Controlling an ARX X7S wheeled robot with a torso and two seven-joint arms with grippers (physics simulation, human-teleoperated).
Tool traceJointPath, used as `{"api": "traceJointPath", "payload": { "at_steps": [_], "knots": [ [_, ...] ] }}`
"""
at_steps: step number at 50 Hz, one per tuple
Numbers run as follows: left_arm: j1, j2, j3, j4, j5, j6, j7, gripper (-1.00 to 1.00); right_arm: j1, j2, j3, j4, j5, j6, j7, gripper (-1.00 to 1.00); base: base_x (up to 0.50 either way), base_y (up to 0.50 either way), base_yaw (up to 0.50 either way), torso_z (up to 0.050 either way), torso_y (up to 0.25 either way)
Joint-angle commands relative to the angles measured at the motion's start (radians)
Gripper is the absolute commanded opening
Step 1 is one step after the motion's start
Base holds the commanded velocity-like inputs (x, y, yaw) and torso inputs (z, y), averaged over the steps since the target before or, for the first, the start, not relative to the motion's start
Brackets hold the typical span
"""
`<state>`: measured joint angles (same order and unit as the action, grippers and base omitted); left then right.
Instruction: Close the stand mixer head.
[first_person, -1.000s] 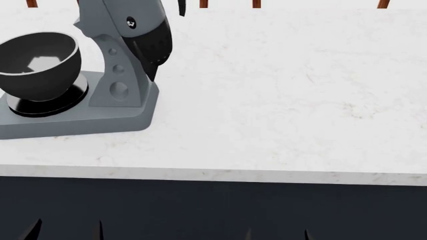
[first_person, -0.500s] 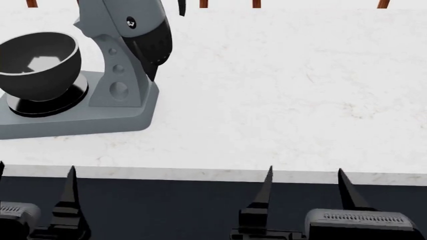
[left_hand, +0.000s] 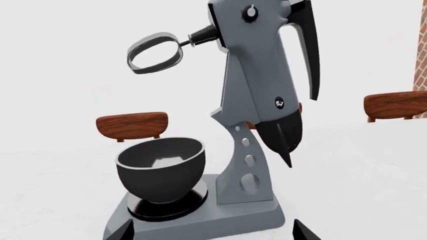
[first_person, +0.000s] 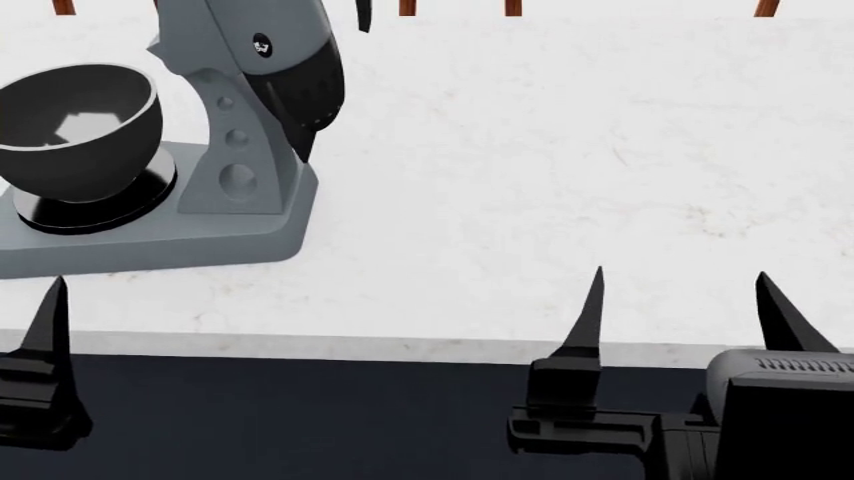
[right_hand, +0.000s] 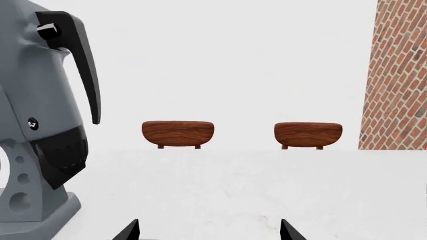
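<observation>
The stand mixer head (first_person: 254, 40) is tilted up and back, its top cut off by the head view's upper edge. In the left wrist view the head (left_hand: 257, 65) stands nearly upright, with the small knob (left_hand: 251, 13) near its top, the metal beater (left_hand: 155, 52) raised high above the dark bowl (left_hand: 160, 167), and the black tapered end (left_hand: 283, 137) pointing down. My left gripper (left_hand: 215, 232) is open and empty in front of the grey base (left_hand: 200, 220); only one finger (first_person: 51, 320) shows in the head view. My right gripper (first_person: 681, 320) is open and empty at the counter's front edge.
The white marble counter (first_person: 561, 180) has its front edge (first_person: 400, 348) just ahead of both grippers. The bowl (first_person: 74, 125) sits on the base (first_person: 160, 235). Wooden stools (right_hand: 178, 132) stand beyond the counter, and a brick wall (right_hand: 400, 75) at the far right.
Both grippers have risen from the bottom of the head view up to the counter's front edge. The mixer has not moved.
</observation>
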<state>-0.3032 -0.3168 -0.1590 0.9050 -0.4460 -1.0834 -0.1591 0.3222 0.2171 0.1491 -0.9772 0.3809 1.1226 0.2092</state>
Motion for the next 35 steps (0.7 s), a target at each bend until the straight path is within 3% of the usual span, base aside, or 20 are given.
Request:
{"api": "traceJointPath", "payload": {
  "at_steps": [1,10,22,24,35],
  "knots": [
    [-0.014,-0.027,-0.042,0.037,-0.037,-0.078,-0.004,1.00,-0.003,0.044,-0.021,-0.028,0.013,0.007,0.007,1.00,0.15,0.27,0.00,0.000,0.000],
    [-0.042,-0.018,-0.092,0.071,-0.086,-0.149,-0.014,1.00,0.028,0.039,-0.001,-0.056,0.056,0.024,0.018,1.00,0.23,0.48,0.00,0.000,0.000],
    [-0.082,-0.030,-0.145,0.123,-0.155,-0.233,-0.040,1.00,0.032,0.130,0.034,-0.067,0.255,-0.007,0.172,1.00,0.28,0.50,0.00,0.000,0.000],
    [-0.085,-0.031,-0.153,0.127,-0.167,-0.237,-0.045,1.00,0.044,0.193,0.013,-0.069,0.313,-0.010,0.253,1.00,0.41,0.39,0.00,0.000,0.000],
    [-0.101,-0.048,-0.215,0.136,-0.277,-0.274,-0.095,1.00,0.047,0.297,0.006,-0.068,0.444,-0.046,0.389,1.00,0.43,0.07,0.00,0.000,0.000]
  ]
}}
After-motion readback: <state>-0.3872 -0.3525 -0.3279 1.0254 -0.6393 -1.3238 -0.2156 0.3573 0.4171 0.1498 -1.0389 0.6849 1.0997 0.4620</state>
